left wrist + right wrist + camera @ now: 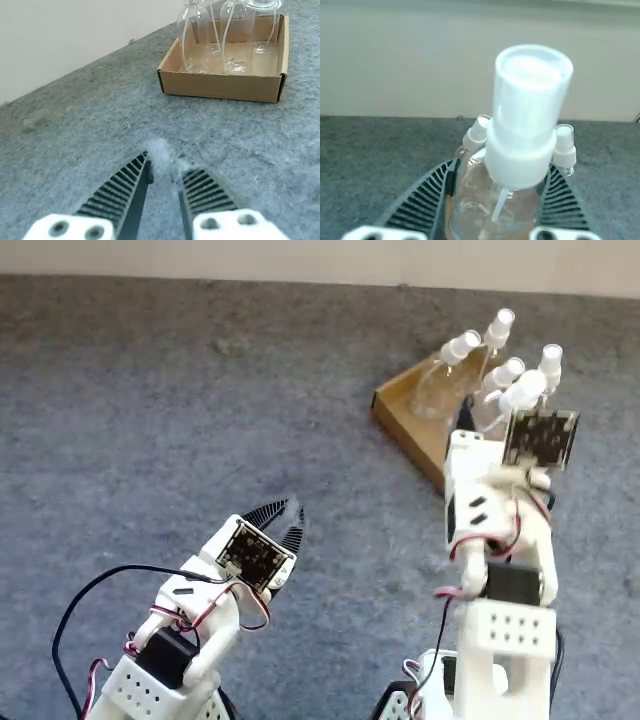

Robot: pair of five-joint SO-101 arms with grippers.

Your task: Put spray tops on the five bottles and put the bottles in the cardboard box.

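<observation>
Right gripper (500,171) is pinching a bottle (475,200): fingers pressed on both sides of the body. The bottle is clear glass or plastic with a white spray top (527,100) fitted and a thin dip tube visible inside. Its long axis is about vertical, top up, leaning a little back toward the wrist. Cannot tell if its base sits inside the box.

Just beyond the right gripper are the other bottles (440,380), clear with white tops on, standing upright in the cardboard box (220,86). The box is low-walled and open-topped, with the bottle bases on its floor.

Left gripper (164,167) has its fingers a little apart with nothing between them, low over the grey carpet (150,420). The box is ahead of it, well apart.
</observation>
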